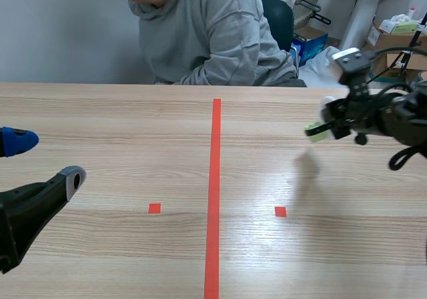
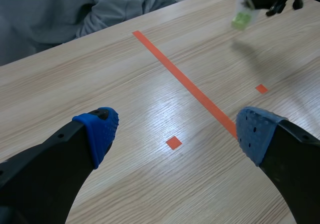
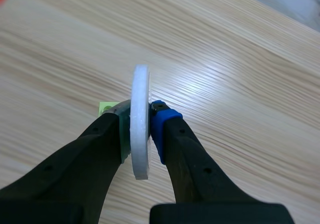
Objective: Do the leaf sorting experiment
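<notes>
Right gripper, raised above the far right of the pale wooden table, pinches a thin white round disc across its flat faces, a sensible hold. It seems light, stiff, possibly crushable foam. Left gripper, near left, fingers spread, empty.

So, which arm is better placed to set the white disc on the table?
Right: the right gripper is shut on the white disc above the table. The left gripper is open and empty left of the red line.

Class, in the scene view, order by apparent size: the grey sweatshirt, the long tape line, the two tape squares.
grey sweatshirt
long tape line
left tape square and right tape square: look alike, unranked
</notes>
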Controlling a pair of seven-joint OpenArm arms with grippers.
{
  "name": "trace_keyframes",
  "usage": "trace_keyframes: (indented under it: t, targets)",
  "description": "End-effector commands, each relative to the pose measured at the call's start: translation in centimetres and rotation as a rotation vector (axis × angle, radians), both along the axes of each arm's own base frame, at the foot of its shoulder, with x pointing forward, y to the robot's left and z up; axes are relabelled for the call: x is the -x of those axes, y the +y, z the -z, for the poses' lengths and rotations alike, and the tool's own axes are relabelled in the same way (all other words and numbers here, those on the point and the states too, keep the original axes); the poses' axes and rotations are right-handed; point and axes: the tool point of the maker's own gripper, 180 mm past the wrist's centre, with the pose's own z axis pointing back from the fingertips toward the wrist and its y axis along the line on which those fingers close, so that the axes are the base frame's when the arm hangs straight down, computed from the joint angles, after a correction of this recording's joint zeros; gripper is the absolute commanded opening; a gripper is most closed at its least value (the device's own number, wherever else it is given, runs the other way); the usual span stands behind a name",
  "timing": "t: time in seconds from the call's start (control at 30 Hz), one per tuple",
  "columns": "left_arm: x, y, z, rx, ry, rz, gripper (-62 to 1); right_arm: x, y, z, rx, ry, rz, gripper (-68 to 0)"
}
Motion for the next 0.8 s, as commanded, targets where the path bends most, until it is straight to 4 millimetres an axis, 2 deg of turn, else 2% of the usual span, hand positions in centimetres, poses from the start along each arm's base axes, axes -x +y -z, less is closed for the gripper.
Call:
trace_keyframes:
  t: [0.0, 0.1, 0.17, 0.23, 0.47, 0.77]
  targets:
    - [-0.2, -0.3, -0.9, 0.027, -0.028, 0.001, -9.9, -0.8, -2.0, -1.7, -0.008, -0.046, 0.045, -65.6]
    - [-0.2, -0.3, -0.9, 0.027, -0.028, 0.001, -9.9, -0.9, -6.1, -3.1, -0.016, -0.093, 0.155, -66.2]
    - [-0.2, -0.3, -0.9, 0.025, -0.025, 0.002, -9.9, -0.8, -7.9, -3.4, -0.023, -0.105, 0.205, -66.2]
    - [-0.2, -0.3, -0.8, 0.024, -0.023, 0.002, -9.9, -0.7, -8.9, -2.9, -0.034, -0.094, 0.237, -66.2]
    - [-0.2, -0.3, -0.8, 0.023, -0.021, 0.002, -9.9, -0.1, -10.3, 0.2, -0.046, -0.039, 0.308, -66.2]
    - [-0.1, -0.3, -0.6, 0.017, -0.012, 0.001, -9.9, 0.7, -10.8, 1.5, -0.026, -0.014, 0.332, -66.2]
